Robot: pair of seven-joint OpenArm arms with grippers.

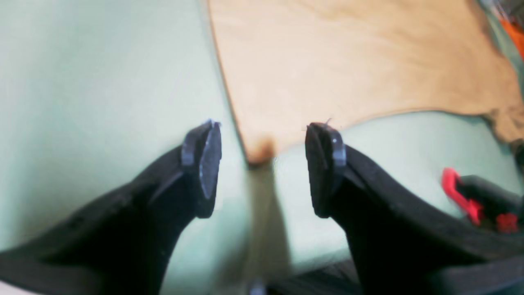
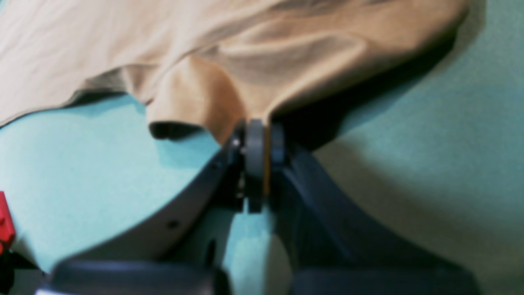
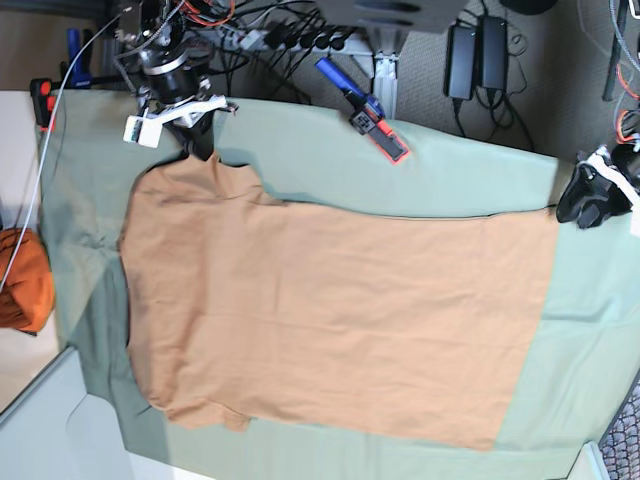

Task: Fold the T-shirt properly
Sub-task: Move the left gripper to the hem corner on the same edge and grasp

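The tan-orange T-shirt (image 3: 330,310) lies spread flat on the pale green sheet (image 3: 450,170), neck end to the left in the base view. My right gripper (image 3: 200,142) is at the shirt's far left corner and is shut on a fold of the sleeve cloth (image 2: 204,98); in the right wrist view the right gripper (image 2: 257,139) pinches the cloth and lifts it a little. My left gripper (image 3: 588,200) is at the far right hem corner. In the left wrist view the left gripper (image 1: 266,164) is open, with the shirt's corner (image 1: 258,149) between the fingers, not held.
A brighter orange cloth bundle (image 3: 25,280) sits at the left edge. A blue and red tool (image 3: 370,122) lies on the sheet behind the shirt; a red and black object (image 1: 464,196) shows at the right of the left wrist view. Cables and power bricks (image 3: 470,50) lie beyond the sheet's far edge.
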